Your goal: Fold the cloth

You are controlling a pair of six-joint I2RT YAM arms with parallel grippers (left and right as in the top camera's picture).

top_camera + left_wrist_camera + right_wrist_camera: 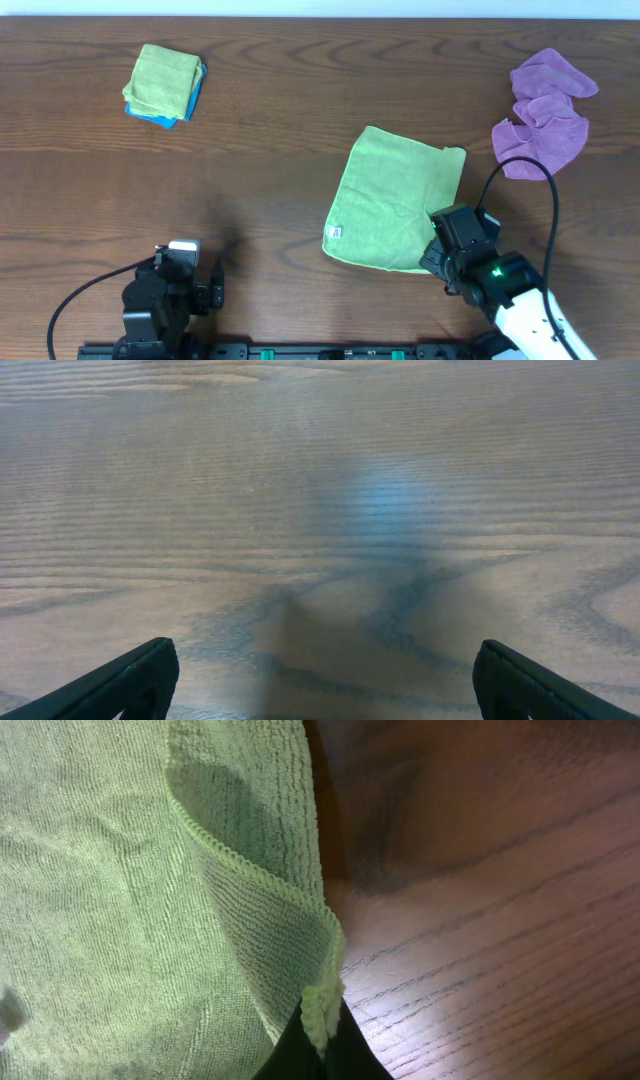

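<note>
Right tool clamped on green cloth corner; left tool spread wide above table.

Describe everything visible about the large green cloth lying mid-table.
The large green cloth is a light-green terry-like microfibre square with a stitched hem and a small white tag at its near-left corner. It lies mostly flat, slightly wrinkled, on the wooden table. The right gripper pinches its near-right corner, lifting and curling that edge.
</note>
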